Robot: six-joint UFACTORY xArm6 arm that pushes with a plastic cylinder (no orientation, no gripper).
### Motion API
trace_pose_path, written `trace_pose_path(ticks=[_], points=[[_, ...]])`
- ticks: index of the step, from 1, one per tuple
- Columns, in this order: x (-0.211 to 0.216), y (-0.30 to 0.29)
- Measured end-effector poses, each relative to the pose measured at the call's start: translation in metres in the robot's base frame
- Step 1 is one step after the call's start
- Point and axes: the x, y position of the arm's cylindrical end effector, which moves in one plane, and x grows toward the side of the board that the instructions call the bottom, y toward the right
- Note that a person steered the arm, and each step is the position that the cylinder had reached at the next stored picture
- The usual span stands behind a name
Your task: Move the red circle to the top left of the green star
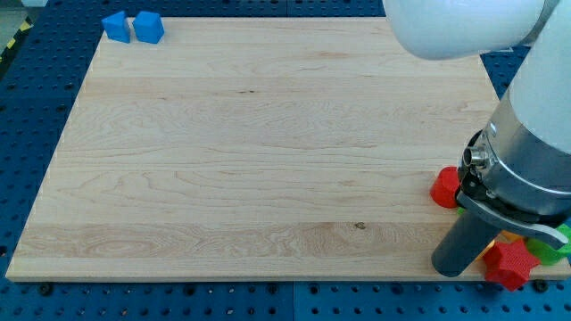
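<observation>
The red circle [443, 187] lies near the board's right edge, partly hidden behind the arm. A green block [546, 252], probably the green star, shows in good part at the view's bottom right. A red star-like block [508, 264] lies next to it at the bottom right corner. My tip [455, 265] is at the end of the dark rod, just left of the red star-like block and below the red circle, about 85 px under it.
Two blue blocks [115, 26] [148, 27] sit side by side at the board's top left corner. A yellow sliver [506, 237] shows behind the rod. The white arm body [535, 134] covers the view's right side. The wooden board [250, 160] has blue perforated table around it.
</observation>
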Motion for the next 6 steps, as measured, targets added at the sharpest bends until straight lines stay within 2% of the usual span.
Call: trace_pose_path(ticks=[4,6], points=[[-0.076,0.011],[-0.157,0.011]])
